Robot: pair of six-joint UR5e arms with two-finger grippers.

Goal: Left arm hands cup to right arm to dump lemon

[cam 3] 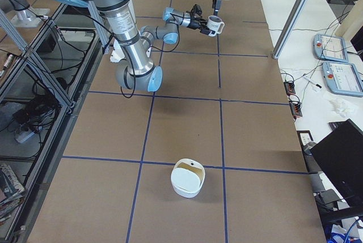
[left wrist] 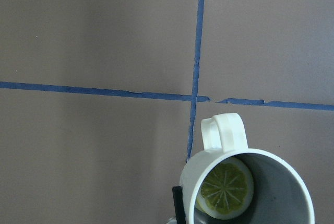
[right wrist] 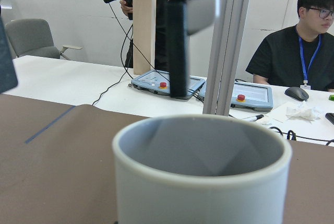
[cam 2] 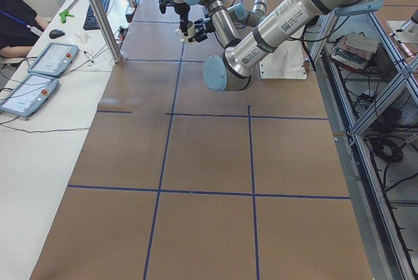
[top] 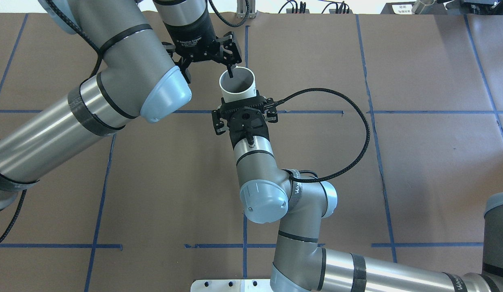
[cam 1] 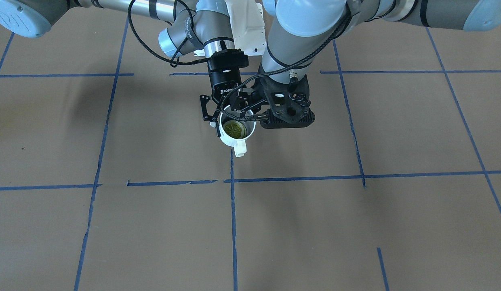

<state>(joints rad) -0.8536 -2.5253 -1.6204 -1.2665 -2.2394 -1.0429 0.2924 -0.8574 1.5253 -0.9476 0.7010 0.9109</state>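
Note:
The white cup (cam 1: 230, 140) hangs in the air above the table, handle toward the operators' side. The lemon (cam 1: 234, 129) lies flat on its bottom and also shows in the left wrist view as the lemon (left wrist: 225, 190). My left gripper (top: 230, 72) comes down from above, open at the cup's rim (top: 237, 87). My right gripper (top: 242, 104) lies level on the robot's side of the cup, gripping it, with a jaw on either side of its base. Its finger (cam 1: 206, 111) presses against the cup's wall. The cup (right wrist: 201, 182) fills the right wrist view.
Brown paper with blue tape lines (cam 1: 233, 226) covers the table. A white round container (cam 3: 187, 178) sits far off toward the table's right end. Beyond the far edge are a metal post (cam 2: 98, 12), control pendants (cam 3: 332, 45) and a seated operator (right wrist: 302, 41).

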